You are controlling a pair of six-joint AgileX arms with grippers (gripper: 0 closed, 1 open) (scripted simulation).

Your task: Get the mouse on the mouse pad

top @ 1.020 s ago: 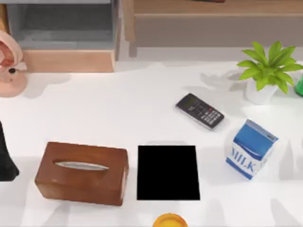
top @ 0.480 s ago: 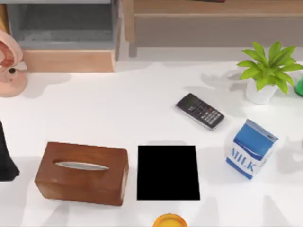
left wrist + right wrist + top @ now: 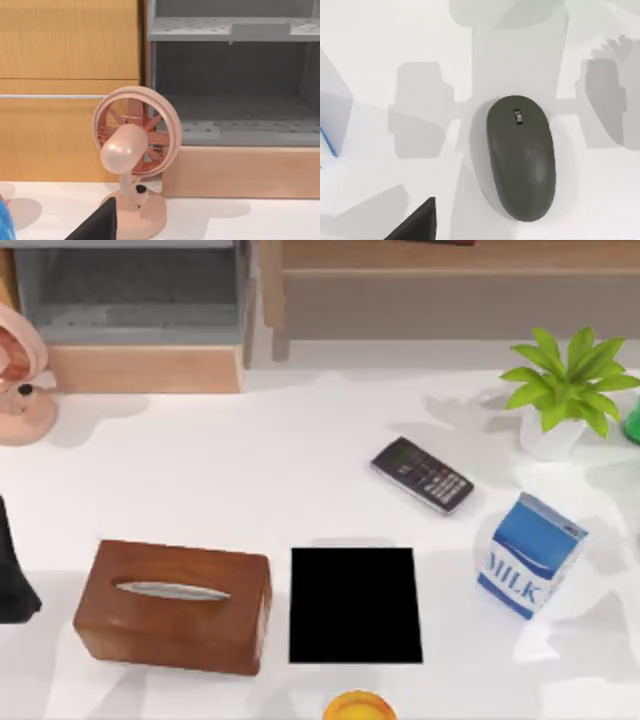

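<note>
The mouse [image 3: 521, 157] lies on bare white tabletop [image 3: 250, 480] directly beneath the right wrist camera, its scroll wheel visible on its top, with nothing touching it. A sliver of blue at the edge of that view suggests the milk carton [image 3: 530, 555] is close by, so the mouse probably sits off the right side of the table, beyond what the top view takes in. The mouse pad [image 3: 355, 605] is a plain black rectangle at the near middle, just right of the brown tissue box [image 3: 172, 605] and well left of the carton. Nothing rests on it yet.

The right arm looks poised above the mouse, judged from its wrist view; a dark corner low in that picture may be part of the gripper, but I cannot tell whether its fingers are apart or together. The left arm sits parked at the far left, its camera facing the pink fan [image 3: 132, 150]; its fingers' state is also unclear.

Risks from here: the mouse is smooth and rounded, so fingers closing off-centre could squeeze it out sideways. The carry to the pad passes the upright carton, which a low swing could topple. The calculator [image 3: 422, 475] lies farther back, likely clear of that path.
</note>
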